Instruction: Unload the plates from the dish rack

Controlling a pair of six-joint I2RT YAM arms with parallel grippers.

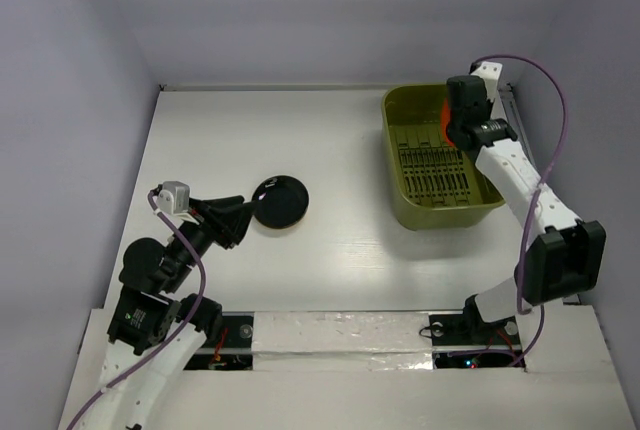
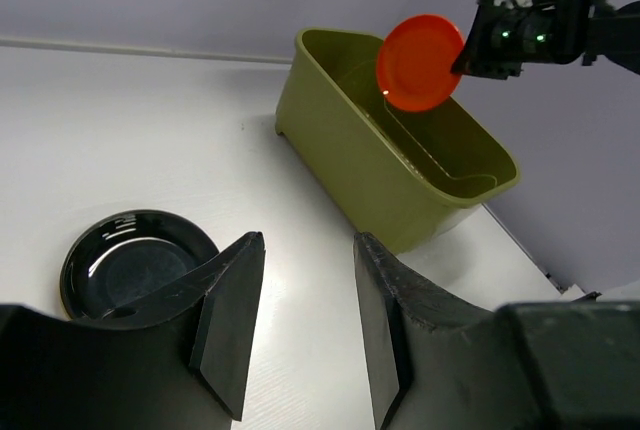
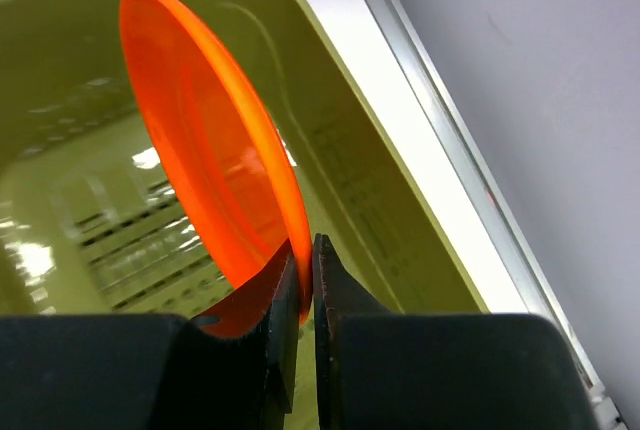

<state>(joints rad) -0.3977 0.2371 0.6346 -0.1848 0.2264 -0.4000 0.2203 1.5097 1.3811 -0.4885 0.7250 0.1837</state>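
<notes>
The olive-green dish rack stands at the back right of the table; it also shows in the left wrist view and the right wrist view. My right gripper is shut on the rim of the orange-red plate and holds it on edge above the rack. The black plate lies flat on the table, left of centre. My left gripper is open and empty, just left of the black plate. The cream and yellow-orange plates are out of view.
The rack's slotted bottom shows no other plates. A metal rail runs along the table's right edge beside the rack. White walls close in the table on three sides.
</notes>
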